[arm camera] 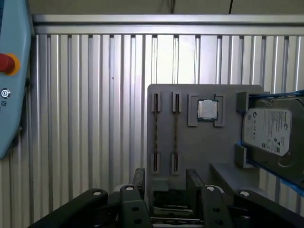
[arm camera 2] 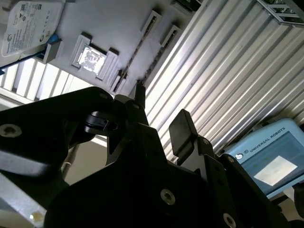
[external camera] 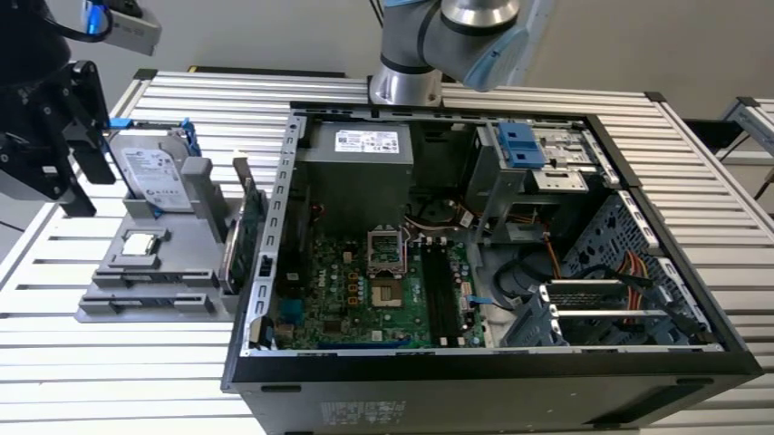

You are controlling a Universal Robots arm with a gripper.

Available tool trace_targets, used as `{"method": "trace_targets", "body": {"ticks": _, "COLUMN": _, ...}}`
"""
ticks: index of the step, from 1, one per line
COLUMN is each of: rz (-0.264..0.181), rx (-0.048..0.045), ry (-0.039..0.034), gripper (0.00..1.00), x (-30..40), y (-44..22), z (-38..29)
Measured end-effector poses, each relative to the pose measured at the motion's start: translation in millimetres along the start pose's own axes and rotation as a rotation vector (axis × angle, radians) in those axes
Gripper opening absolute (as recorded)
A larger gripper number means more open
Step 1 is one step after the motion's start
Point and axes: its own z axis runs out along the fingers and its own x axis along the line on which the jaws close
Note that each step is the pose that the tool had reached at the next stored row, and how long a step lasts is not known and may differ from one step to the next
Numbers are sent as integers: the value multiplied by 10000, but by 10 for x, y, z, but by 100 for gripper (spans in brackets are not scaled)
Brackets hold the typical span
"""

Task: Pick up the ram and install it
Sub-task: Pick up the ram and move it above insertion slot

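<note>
At the exterior view's left, the arm's black wrist end [external camera: 43, 127] hangs over the slatted table [external camera: 109, 362], cut off by the frame edge, and its jaws are hard to make out there. In the first wrist view the gripper [arm camera: 166, 176] shows its jaws spread, with nothing between them, just short of the grey parts tray [arm camera: 204, 152]. The ram [arm camera: 156, 126] stands edge-on in a narrow slot of that tray, a mere thin line, and a second like stick [arm camera: 175, 126] stands in the parallel slot beside it. In the exterior view the sticks show as dark strips in these slots. Further along the tray lie a small square processor chip [external camera: 141, 243] and a hard drive [external camera: 158, 177] in a blue-edged cradle. A green card [external camera: 243, 237] stands upright at the tray's edge, next to the case. To the right lies the open computer case [external camera: 484, 367], its motherboard [external camera: 351, 290] exposed, with long black memory slots [external camera: 441, 294] beside the processor socket [external camera: 387, 246]. The arm's base [external camera: 405, 86] stands behind the case. A teach pendant [arm camera: 9, 76] lies partly out of frame in both wrist views.
</note>
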Motion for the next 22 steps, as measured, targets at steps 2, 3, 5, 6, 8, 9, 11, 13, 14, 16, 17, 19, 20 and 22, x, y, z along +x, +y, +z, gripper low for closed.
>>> {"method": "trace_targets", "body": {"ticks": 2, "rz": 1, "rx": 1, "ry": 27, "gripper": 100, "x": 0, "y": 0, "z": 11}}
{"method": "trace_targets", "body": {"ticks": 3, "rz": 1, "rx": 1, "ry": 41, "gripper": 100, "x": -1, "y": 0, "z": 15}}
{"method": "trace_targets", "body": {"ticks": 5, "rz": 1, "rx": -1, "ry": 73, "gripper": 100, "x": -1, "y": 0, "z": 25}}
{"method": "trace_targets", "body": {"ticks": 6, "rz": 1, "rx": 0, "ry": 87, "gripper": 100, "x": -1, "y": 0, "z": 30}}
{"method": "trace_targets", "body": {"ticks": 8, "rz": 0, "rx": -1, "ry": 114, "gripper": 100, "x": -1, "y": 0, "z": 41}}
{"method": "trace_targets", "body": {"ticks": 9, "rz": 1, "rx": 0, "ry": 127, "gripper": 100, "x": -2, "y": 0, "z": 46}}
{"method": "trace_targets", "body": {"ticks": 11, "rz": 1, "rx": 0, "ry": 149, "gripper": 100, "x": -2, "y": 0, "z": 56}}
{"method": "trace_targets", "body": {"ticks": 13, "rz": 2, "rx": -1, "ry": 178, "gripper": 100, "x": -3, "y": 0, "z": 66}}
{"method": "trace_targets", "body": {"ticks": 14, "rz": 2, "rx": -1, "ry": 197, "gripper": 100, "x": -3, "y": -1, "z": 72}}
{"method": "trace_targets", "body": {"ticks": 16, "rz": 2, "rx": -1, "ry": 231, "gripper": 100, "x": -4, "y": -1, "z": 83}}
{"method": "trace_targets", "body": {"ticks": 17, "rz": 2, "rx": -1, "ry": 247, "gripper": 100, "x": -4, "y": -1, "z": 89}}
{"method": "trace_targets", "body": {"ticks": 19, "rz": 2, "rx": -1, "ry": 280, "gripper": 100, "x": -5, "y": -1, "z": 102}}
{"method": "trace_targets", "body": {"ticks": 20, "rz": 2, "rx": -1, "ry": 295, "gripper": 100, "x": -5, "y": -1, "z": 109}}
{"method": "trace_targets", "body": {"ticks": 22, "rz": 2, "rx": -2, "ry": 326, "gripper": 100, "x": -5, "y": -1, "z": 122}}
